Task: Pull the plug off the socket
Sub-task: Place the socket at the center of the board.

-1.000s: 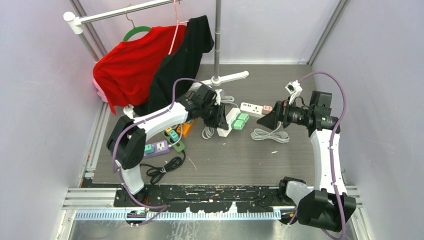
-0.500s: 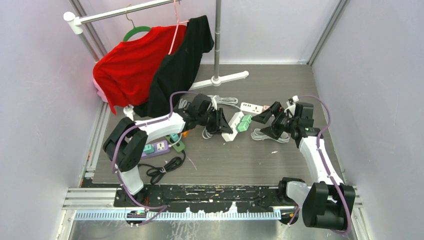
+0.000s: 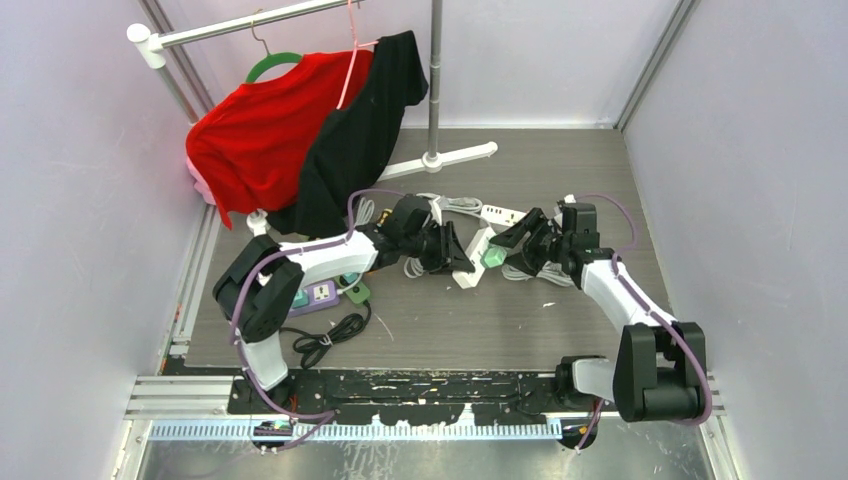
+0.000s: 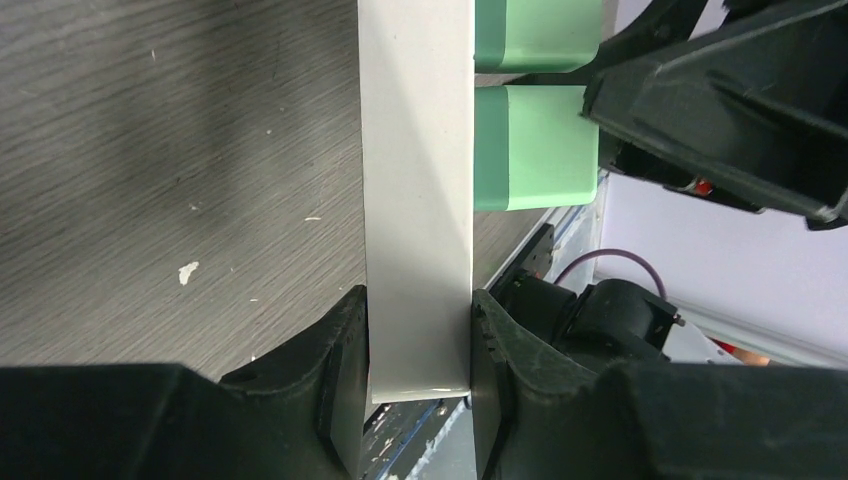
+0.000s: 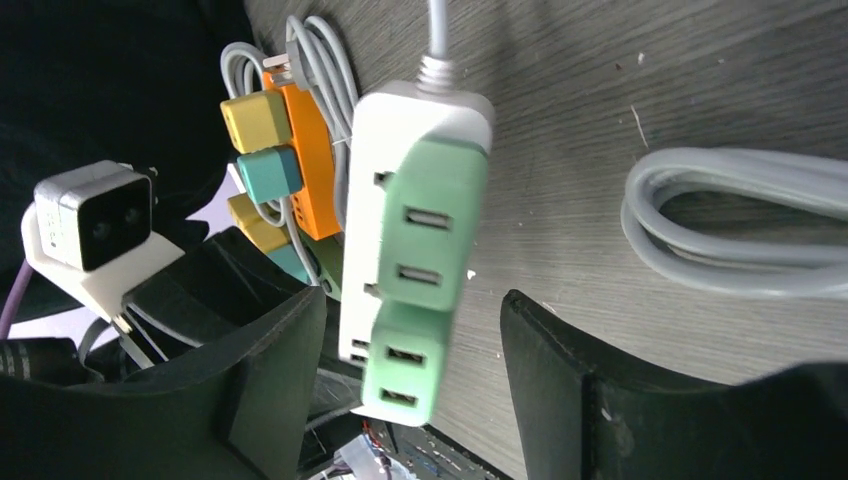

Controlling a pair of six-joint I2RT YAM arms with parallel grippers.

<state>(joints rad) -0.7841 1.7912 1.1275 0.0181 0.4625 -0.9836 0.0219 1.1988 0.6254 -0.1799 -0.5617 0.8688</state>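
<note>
The left gripper (image 4: 418,310) is clamped across one end of the white power strip (image 4: 415,180), at the middle of the table (image 3: 450,320). Two green plugs (image 5: 430,220) sit side by side in the strip. The right gripper (image 5: 410,305) faces them, jaws apart, one finger on either side of the plugs, with a gap showing at each

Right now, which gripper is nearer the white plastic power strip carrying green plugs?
Left. The left gripper clamps the white power strip's end; the right gripper straddles its green plugs, jaws open, gaps showing either side.
</note>
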